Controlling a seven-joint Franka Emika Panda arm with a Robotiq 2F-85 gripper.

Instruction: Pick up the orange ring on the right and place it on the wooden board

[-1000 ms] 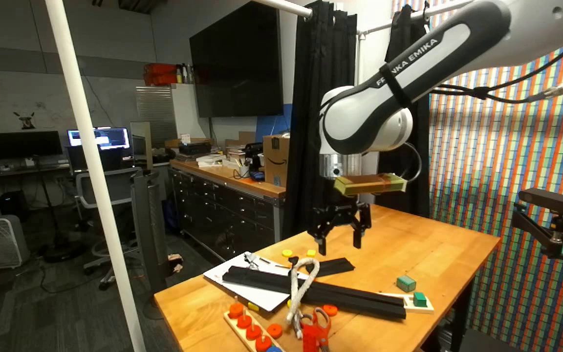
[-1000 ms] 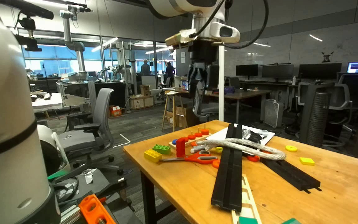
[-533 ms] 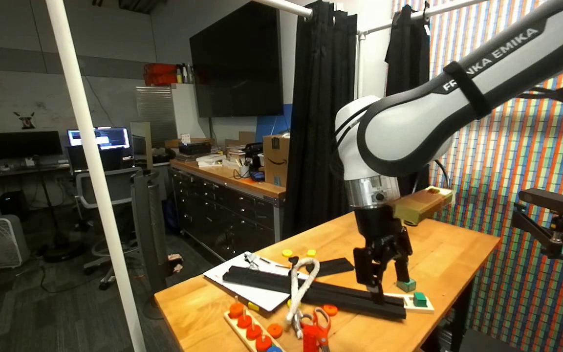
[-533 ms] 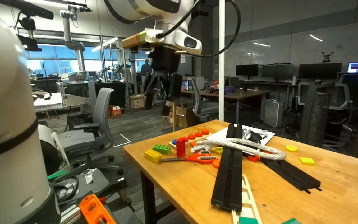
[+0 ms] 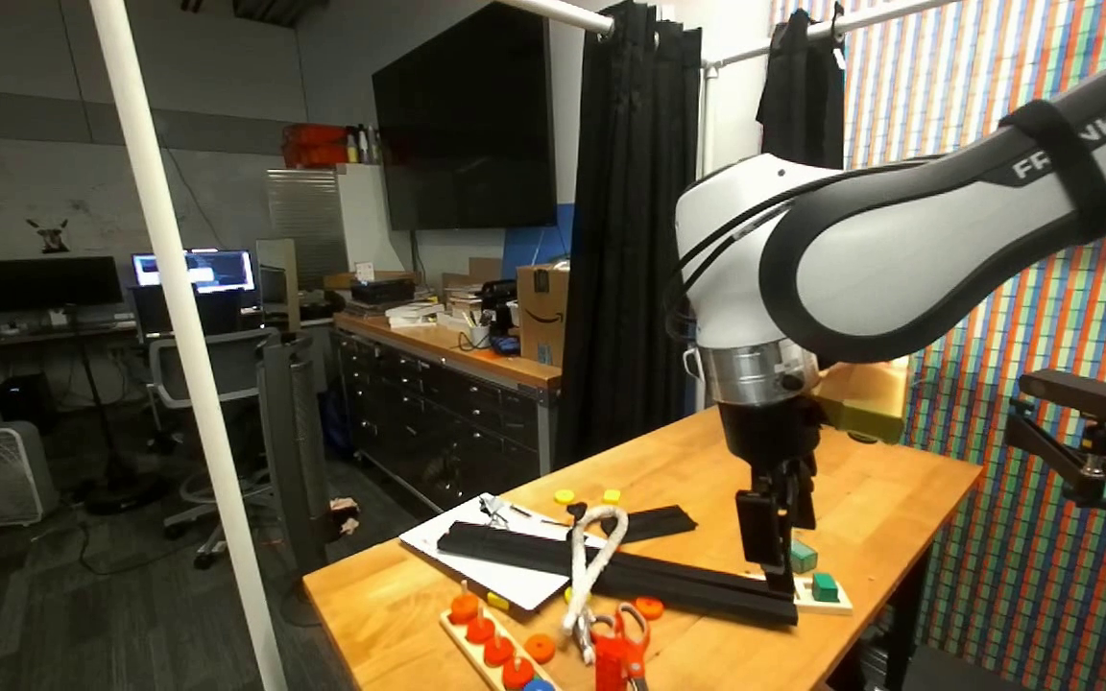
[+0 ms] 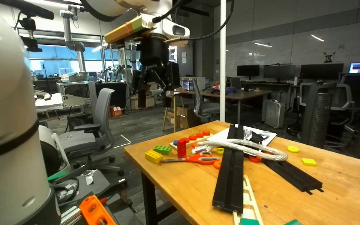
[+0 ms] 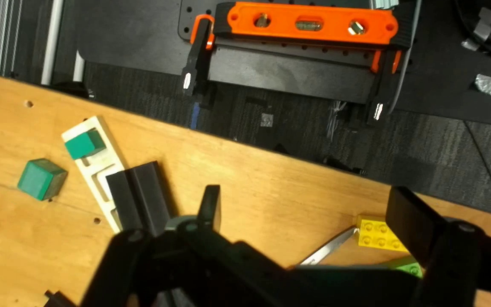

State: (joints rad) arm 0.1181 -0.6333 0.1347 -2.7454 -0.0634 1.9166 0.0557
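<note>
Loose orange rings lie on the table. The right one in an exterior view (image 5: 649,607) is between the scissors and the black bar; it also shows beside the scissors' handles in an exterior view (image 6: 217,164). Another orange ring (image 5: 540,649) lies left of the scissors. The wooden board, a peg strip with orange rings on it, shows at the back in an exterior view (image 6: 220,136). My gripper (image 7: 307,207) is open and empty, high above the table near its edge; it shows in both exterior views (image 5: 785,552) (image 6: 154,101). The wrist view shows neither ring nor board.
A long black bar (image 5: 697,583), white rope (image 5: 582,576) and scissors (image 6: 202,158) lie around the rings. A peg strip (image 5: 465,645) holds several orange rings. A yellow brick (image 7: 375,232) sits near the edge. A pale frame (image 7: 100,162) holds a green block.
My gripper has moved right and down in an exterior view, and left in an exterior view, away from the table's middle, and has turned. The objects on the table have not moved.
</note>
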